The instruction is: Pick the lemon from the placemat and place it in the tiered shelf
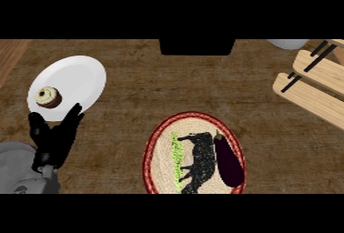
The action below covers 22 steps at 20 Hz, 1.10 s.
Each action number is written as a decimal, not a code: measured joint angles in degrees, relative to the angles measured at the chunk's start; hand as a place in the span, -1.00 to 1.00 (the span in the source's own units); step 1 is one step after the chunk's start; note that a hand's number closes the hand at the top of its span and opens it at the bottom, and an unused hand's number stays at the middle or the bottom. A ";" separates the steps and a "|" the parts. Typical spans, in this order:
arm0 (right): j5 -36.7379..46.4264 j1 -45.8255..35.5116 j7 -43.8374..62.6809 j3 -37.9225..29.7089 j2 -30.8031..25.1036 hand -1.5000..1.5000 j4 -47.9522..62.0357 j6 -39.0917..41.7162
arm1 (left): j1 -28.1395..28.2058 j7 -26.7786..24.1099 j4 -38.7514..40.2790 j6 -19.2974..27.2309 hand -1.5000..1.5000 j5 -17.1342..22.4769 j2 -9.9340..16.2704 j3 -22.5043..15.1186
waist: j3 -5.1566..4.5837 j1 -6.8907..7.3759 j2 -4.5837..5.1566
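Honestly the job looked barely started. No lemon showed anywhere; the placemat (161, 154) only carried an eggplant (228, 159) on its right side. The tiered shelf (316, 84) sat well apart at the desk's (168, 86) far right, nothing yellow on it. The left robot hand (57, 136) rested open-fingered, holding nothing, beside a plate (77, 77) with a cupcake (48, 96). Right one wasn't visible.

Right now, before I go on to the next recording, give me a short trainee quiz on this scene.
1. True or false: a lemon lies on the placemat.
2. Which hand shows? A left, B right, C both.
3. Fill in: the tiered shelf stands at the view's ___ edge.
Key: 1 false, an eggplant lies there. 2 A, the left hand, its fingers open. 3 right.
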 measured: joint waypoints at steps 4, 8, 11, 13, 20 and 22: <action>0.89 -0.52 -3.22 0.81 0.15 1.00 3.81 -3.55 | -0.23 -0.04 0.17 1.01 0.00 -1.15 -0.89 -0.17 | 0.01 0.00 0.01; 0.34 -1.31 -6.99 0.81 -1.00 1.00 7.12 -4.57 | -0.40 -2.07 1.57 -0.31 0.00 -0.97 -0.76 0.52 | 0.07 -0.06 -0.10; 0.30 -1.85 -8.43 1.18 -0.78 1.00 8.93 -5.87 | -0.19 -1.79 1.04 -0.28 0.00 -1.25 -1.03 0.46 | 0.09 -0.02 -0.14; 0.12 -2.12 -9.00 1.30 -1.60 1.00 9.49 -5.40 | -0.17 -0.81 0.71 -0.62 0.00 -0.93 -0.80 0.76 | 0.05 -0.09 -0.15; -0.93 -3.52 -6.27 -0.96 -1.10 -1.00 10.23 -8.02 | 0.48 -0.78 0.06 -1.34 0.00 -1.00 -0.73 1.06 | 0.03 -0.13 -0.16; -1.80 -3.41 -5.61 -2.77 -0.27 -1.00 10.13 -10.54 | 0.72 -0.89 0.01 -1.92 0.00 -0.65 -0.44 1.45 | 0.03 -0.21 -0.17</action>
